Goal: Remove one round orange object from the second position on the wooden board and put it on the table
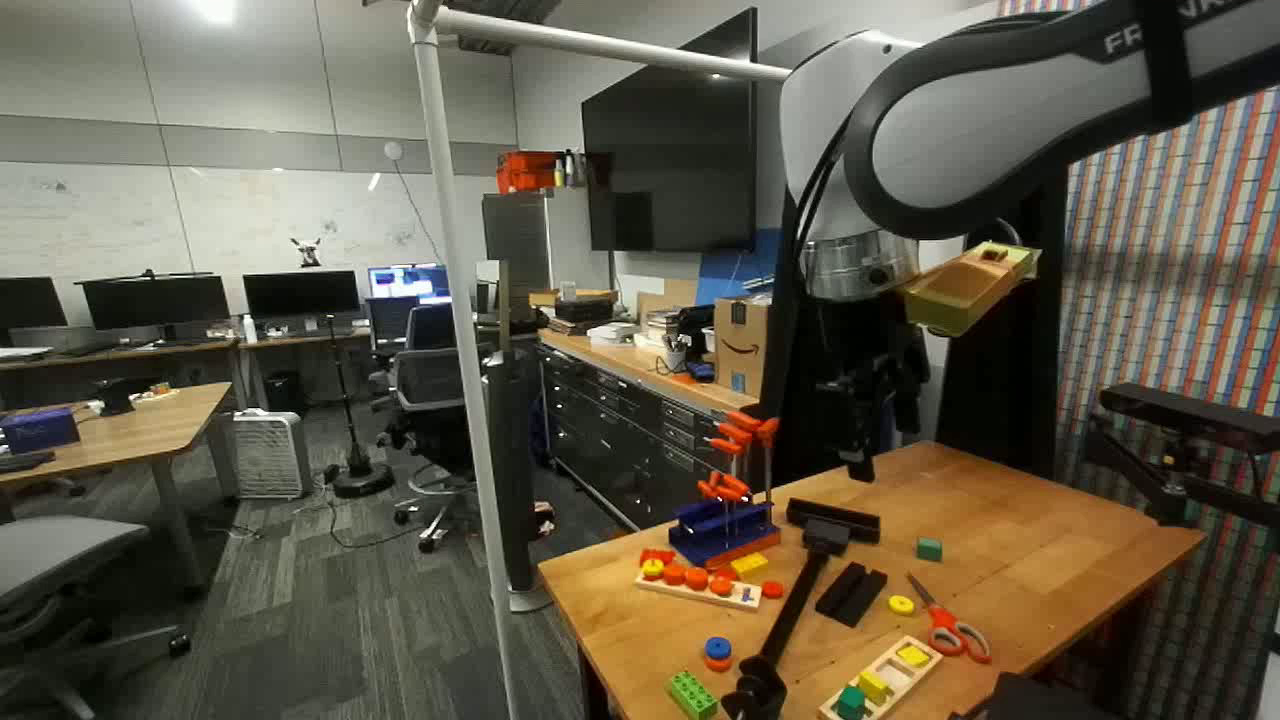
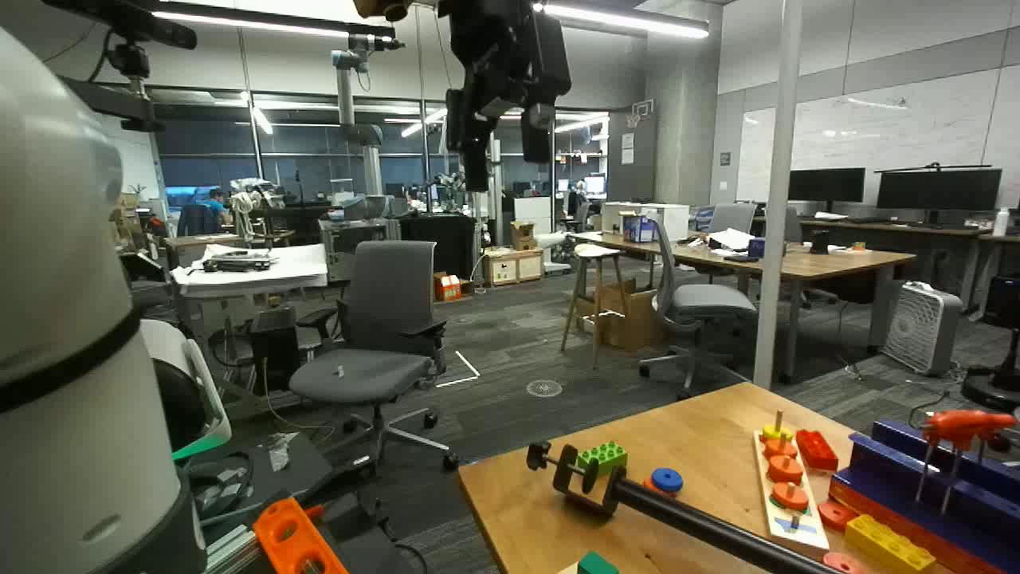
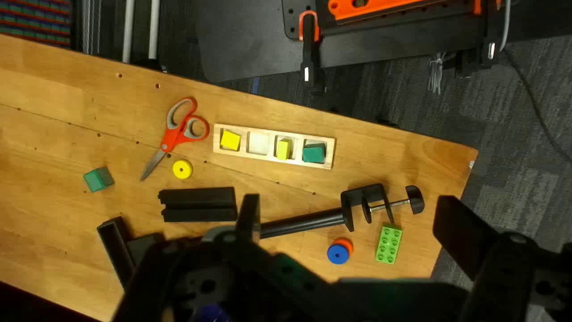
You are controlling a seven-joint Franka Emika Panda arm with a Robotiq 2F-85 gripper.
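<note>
The pale wooden board (image 1: 690,595) lies on the table (image 1: 1050,520). It also shows in an exterior view (image 2: 806,537). Round orange objects (image 1: 696,579) sit on its pegs, seen again in an exterior view (image 2: 786,469). A yellow disc tops the far-end peg, and the near-end peg stands bare. My gripper (image 1: 884,438) is open and empty, high above the table, also in an exterior view (image 2: 506,166). In the wrist view, the fingers (image 3: 348,213) are wide apart over the table with nothing between them. The board does not show in the wrist view.
A blue tool rack (image 1: 722,530) with orange-handled drivers stands behind the board. A loose orange disc (image 1: 772,590) and yellow brick (image 1: 748,564) lie beside it. A black clamp pole (image 1: 795,615), blue disc (image 3: 337,254), green brick (image 3: 389,243), scissors (image 3: 176,129) and block tray (image 3: 273,145) lie nearby.
</note>
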